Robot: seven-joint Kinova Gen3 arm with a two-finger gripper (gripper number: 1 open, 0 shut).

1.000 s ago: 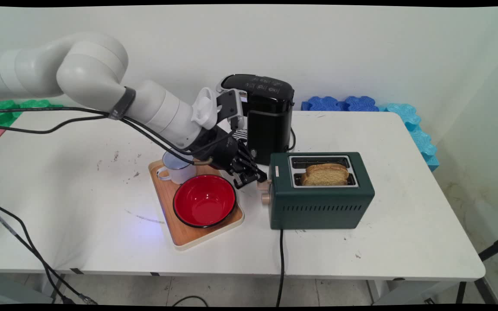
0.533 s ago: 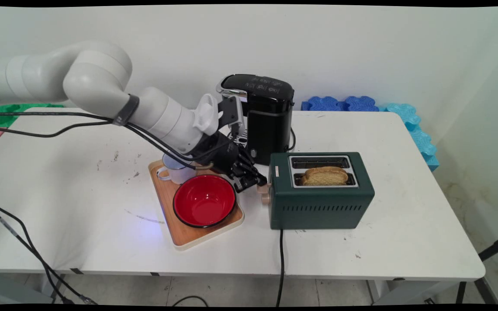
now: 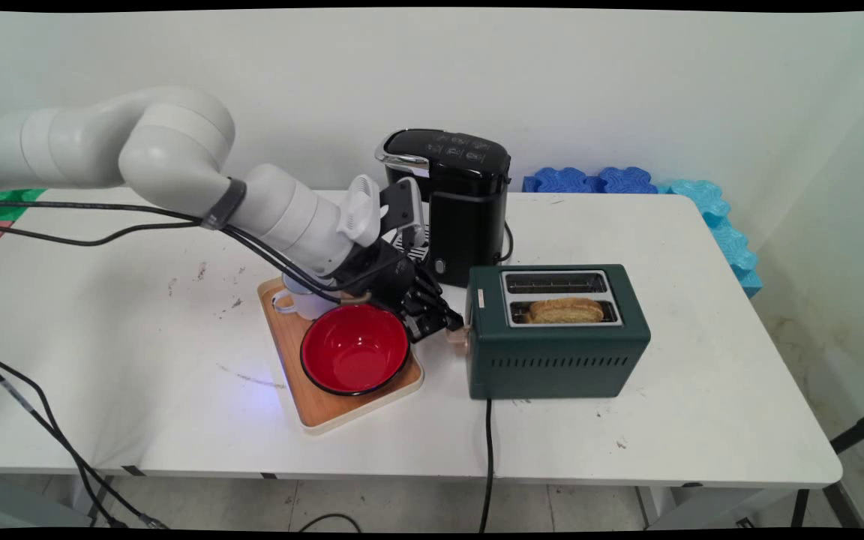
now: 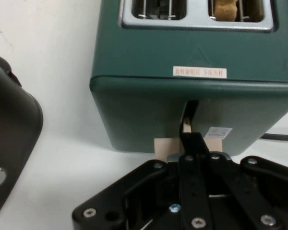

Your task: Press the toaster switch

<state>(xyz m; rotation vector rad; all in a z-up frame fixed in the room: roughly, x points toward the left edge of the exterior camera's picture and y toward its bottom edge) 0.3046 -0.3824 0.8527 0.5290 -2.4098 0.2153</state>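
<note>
Right now the small beige plastic lever (image 4: 164, 145) on the end of the dark green metal toaster (image 3: 556, 352) is being pressed from above by the black two-finger gripper (image 4: 189, 136), which is being held closed tight with nothing in it. The push is best being kept straight down along the slot, so the lever is not being slipped off.

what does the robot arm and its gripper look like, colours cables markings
The arm is white, built of thick rounded links, with a dark band round one link and a ribbed white piece near the wrist. Black cables hang along it. A black bracket sits at the wrist. The gripper is black, a linkage of flat bars joined by silver screws. No lettering shows.
</note>
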